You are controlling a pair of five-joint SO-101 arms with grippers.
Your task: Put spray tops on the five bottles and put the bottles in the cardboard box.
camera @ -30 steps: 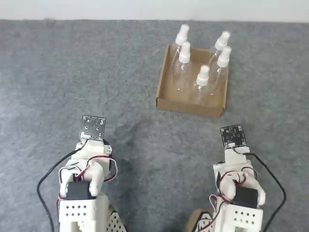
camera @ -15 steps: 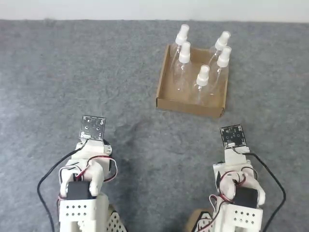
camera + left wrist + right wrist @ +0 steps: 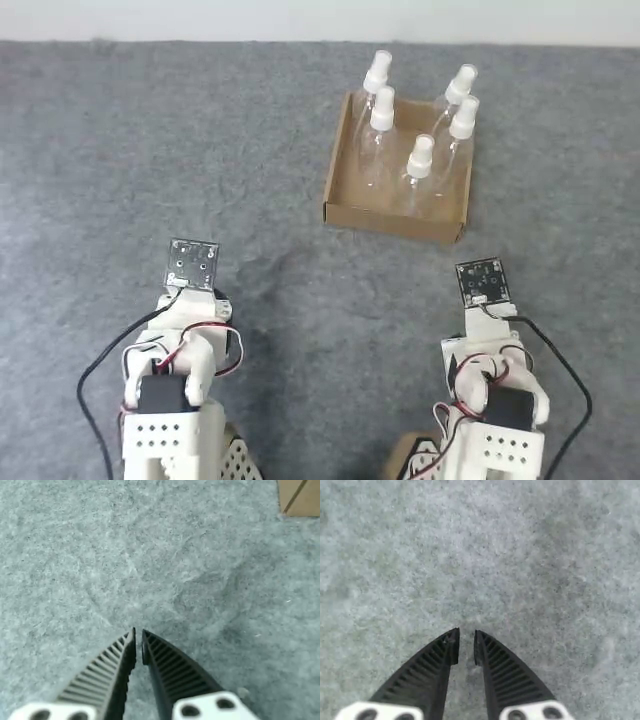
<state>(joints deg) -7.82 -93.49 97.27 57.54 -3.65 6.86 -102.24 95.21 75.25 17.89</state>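
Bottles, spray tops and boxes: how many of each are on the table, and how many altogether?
Bottles: 5
Spray tops: 5
Box: 1
Total: 11

A robotics test bench is suggested by a grey felt-covered counter (image 3: 120, 150), a pale wall (image 3: 200, 18) along the top edge, and two white arms (image 3: 170, 400) with bare wiring at the bottom.

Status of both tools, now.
Left tool: closed, holding nothing.
Right tool: closed, holding nothing.
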